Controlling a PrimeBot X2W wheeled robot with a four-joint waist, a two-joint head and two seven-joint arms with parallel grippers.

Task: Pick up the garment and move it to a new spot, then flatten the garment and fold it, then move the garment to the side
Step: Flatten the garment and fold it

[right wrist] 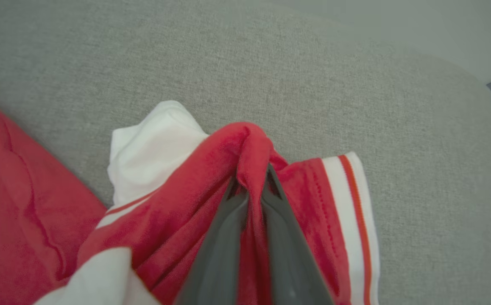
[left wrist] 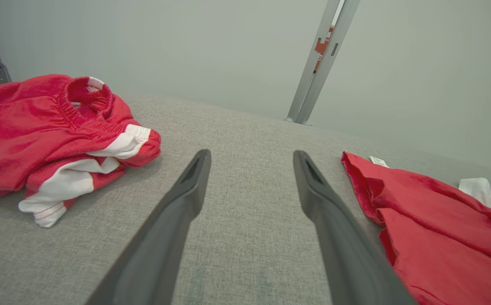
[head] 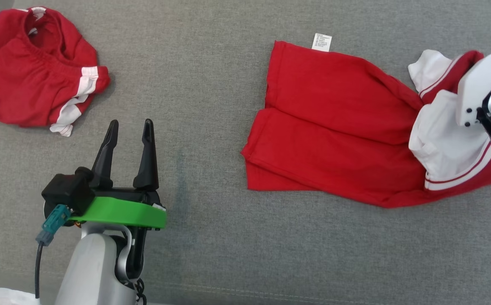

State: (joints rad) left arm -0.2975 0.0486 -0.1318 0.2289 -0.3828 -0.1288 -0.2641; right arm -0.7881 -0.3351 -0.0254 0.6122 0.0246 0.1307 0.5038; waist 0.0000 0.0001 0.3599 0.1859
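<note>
- The garment (head: pixel 334 127), red with white striped panels, is laid on the right half of the grey cloth-covered tabletop (head: pixel 211 84). It is partly spread, with its white care label (head: pixel 322 42) showing at the far edge and its white-panelled end bunched beneath the right arm.
- In the right wrist view, the right end effector (right wrist: pixel 252 186) is seen pressed together on a raised red fold of that bunched end. The cloth is pinched between the fingers close to their tips.
- The left end effector (head: pixel 130 123) is held spread and empty above bare tabletop, between the garment and a second red garment (head: pixel 29 72) that is crumpled at the far left.
- Only a narrow ridge is held, and near the tips, so the cloth may be pulled out of the pinch once the weight of the rest is taken.
- It cannot be told how many layers are caught. If only one is, the garment could be twisted or opened unevenly when lifted, and flattening would be made harder.
- With one end alone raised, the red body is likely to be dragged and rumpled across the covering rather than carried.
- The held end lies not far from the tabletop's rounded corner, so it could be dropped over the edge by an outward move.
- No container is to be seen; both garments are laid directly on the tabletop.
</note>
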